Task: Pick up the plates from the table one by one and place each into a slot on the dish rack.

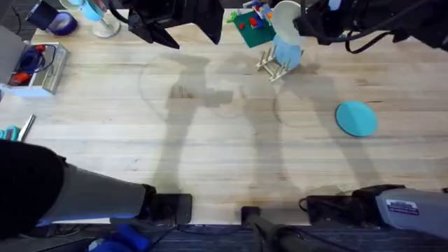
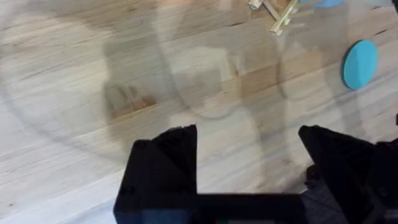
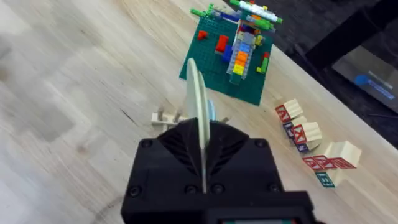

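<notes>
My right gripper [image 3: 202,146] is shut on the pale cream-yellow plate [image 3: 198,99], holding it on edge just above the small wooden dish rack [image 3: 163,117]. From overhead, that plate [image 1: 285,17] hangs at the table's far side over the rack [image 1: 271,66], and a paler light-blue plate [image 1: 287,50] stands in the rack. The teal-blue plate [image 1: 356,117] lies flat on the table [image 1: 210,140] to the right, also seen from the left wrist [image 2: 360,63]. My left gripper [image 2: 249,155] is open and empty, high over the far left-middle of the table [image 1: 178,28].
A colourful toy-brick model on a green base [image 3: 233,56] sits just behind the rack, with wooden letter blocks [image 3: 314,146] beside it. At the far left are a box of odds and ends [image 1: 35,66], a purple roll [image 1: 63,24] and a glass [image 1: 105,26].
</notes>
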Motion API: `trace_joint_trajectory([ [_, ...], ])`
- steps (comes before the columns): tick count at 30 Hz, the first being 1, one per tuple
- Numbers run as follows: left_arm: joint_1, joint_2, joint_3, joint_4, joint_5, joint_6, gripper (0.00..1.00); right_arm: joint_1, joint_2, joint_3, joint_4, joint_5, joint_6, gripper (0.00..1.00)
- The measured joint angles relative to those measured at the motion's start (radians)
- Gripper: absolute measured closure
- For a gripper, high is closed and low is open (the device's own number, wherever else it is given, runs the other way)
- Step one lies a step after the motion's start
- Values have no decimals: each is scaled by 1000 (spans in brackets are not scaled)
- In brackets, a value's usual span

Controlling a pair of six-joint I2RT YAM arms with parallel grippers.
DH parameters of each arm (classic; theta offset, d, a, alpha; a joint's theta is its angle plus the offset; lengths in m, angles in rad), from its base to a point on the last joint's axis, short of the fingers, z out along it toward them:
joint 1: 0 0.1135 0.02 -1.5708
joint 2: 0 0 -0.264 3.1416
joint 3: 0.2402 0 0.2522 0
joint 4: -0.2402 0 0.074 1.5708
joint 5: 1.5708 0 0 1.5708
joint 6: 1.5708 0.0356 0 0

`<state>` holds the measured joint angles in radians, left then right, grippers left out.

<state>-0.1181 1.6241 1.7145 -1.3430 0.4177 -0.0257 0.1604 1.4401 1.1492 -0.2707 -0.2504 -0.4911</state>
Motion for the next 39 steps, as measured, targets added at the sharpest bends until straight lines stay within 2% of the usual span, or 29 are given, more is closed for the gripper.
trace_joint_trajectory([
  [10, 0, 0, 0, 0, 0, 0, 7, 0, 8, 0, -8, 61, 79, 968],
  [17, 0, 0, 0, 0, 0, 0, 7, 0, 78, 0, -24, 82, 105, 968],
  [30, 0, 0, 0, 0, 0, 0, 7, 0, 86, 0, -32, 81, 114, 968],
  [39, 0, 0, 0, 0, 0, 0, 7, 0, 89, 0, -33, 40, 114, 968],
])
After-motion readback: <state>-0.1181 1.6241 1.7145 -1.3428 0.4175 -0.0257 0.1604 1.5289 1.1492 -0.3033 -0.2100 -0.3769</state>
